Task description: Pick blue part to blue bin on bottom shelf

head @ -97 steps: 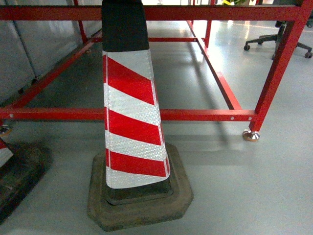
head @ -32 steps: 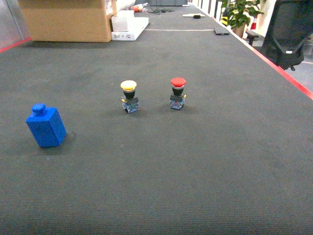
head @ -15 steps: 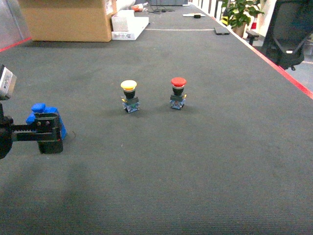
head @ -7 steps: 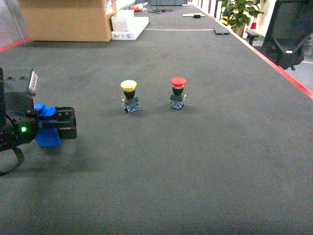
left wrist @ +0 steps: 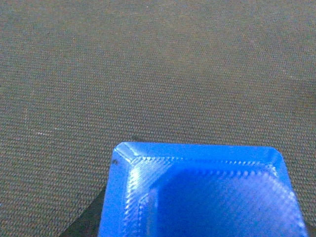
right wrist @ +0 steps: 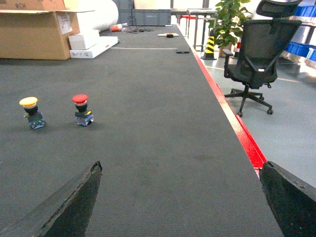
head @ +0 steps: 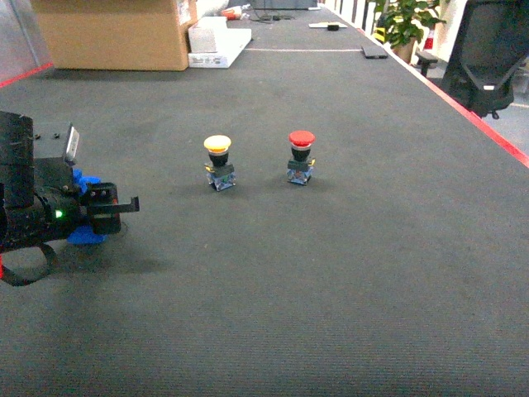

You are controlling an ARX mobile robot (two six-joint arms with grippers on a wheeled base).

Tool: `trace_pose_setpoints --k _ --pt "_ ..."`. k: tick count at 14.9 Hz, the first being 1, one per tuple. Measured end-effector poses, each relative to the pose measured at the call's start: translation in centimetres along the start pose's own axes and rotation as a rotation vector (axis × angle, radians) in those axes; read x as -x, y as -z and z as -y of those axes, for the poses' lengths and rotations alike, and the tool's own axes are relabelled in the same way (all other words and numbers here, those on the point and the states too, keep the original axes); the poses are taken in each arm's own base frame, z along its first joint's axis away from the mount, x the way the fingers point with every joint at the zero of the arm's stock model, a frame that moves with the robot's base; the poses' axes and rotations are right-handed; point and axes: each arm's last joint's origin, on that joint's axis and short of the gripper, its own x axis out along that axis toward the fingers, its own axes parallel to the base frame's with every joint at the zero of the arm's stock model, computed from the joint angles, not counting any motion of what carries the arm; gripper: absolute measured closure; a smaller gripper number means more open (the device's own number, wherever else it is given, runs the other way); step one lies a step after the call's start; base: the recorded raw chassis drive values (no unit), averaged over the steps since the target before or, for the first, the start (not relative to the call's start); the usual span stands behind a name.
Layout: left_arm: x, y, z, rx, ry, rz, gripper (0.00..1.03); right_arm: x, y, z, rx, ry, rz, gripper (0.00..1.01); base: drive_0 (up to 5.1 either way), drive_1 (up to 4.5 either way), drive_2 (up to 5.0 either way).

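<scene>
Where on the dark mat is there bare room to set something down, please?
The mat is bare in front of and right of the yellow-capped button and red-capped button, out to the red edge strip. The left side is crowded, where the left gripper is at the blue part.

Mat wide open right of yellow-capped button and red-capped button (they stand close together); cardboard box blocks far-left.
</scene>
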Motion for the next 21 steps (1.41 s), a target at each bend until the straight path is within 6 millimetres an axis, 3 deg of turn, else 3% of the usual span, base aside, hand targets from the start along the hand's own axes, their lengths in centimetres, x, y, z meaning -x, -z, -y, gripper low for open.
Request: trace_pose_setpoints --k 5,6,7,13,16,21 --pt "0.7 0.3 0.0 0.002 0.009 0.045 0.59 0.0 0.0 0.0 0.0 0.0 0.0 0.03 0.0 0.0 0.0" --pt "2.8 -0.3 -0.1 0.008 0.023 0.111 0.59 0.0 0.0 0.0 0.0 0.0 0.0 0.03 0.0 0.0 0.0" --pt "8.7 -0.7 -0.5 0.011 0.048 0.174 0.59 0.0 0.0 0.0 0.0 0.0 0.0 0.03 0.0 0.0 0.0" --pt "25.4 -0.5 -1.2 0.026 0.021 0.323 0.59 0.0 0.0 0.0 0.0 0.0 0.0 0.03 0.0 0.0 0.0" --pt "30.3 -0.1 -2.2 0.063 -0.011 0.414 0.59 0.0 0.0 0.0 0.0 0.0 0.0 0.03 0.0 0.0 0.0" --pt "31.8 0.4 -2.5 0.073 -0.018 0.428 0.59 0.0 0.0 0.0 0.0 0.0 0.0 0.03 0.0 0.0 0.0"
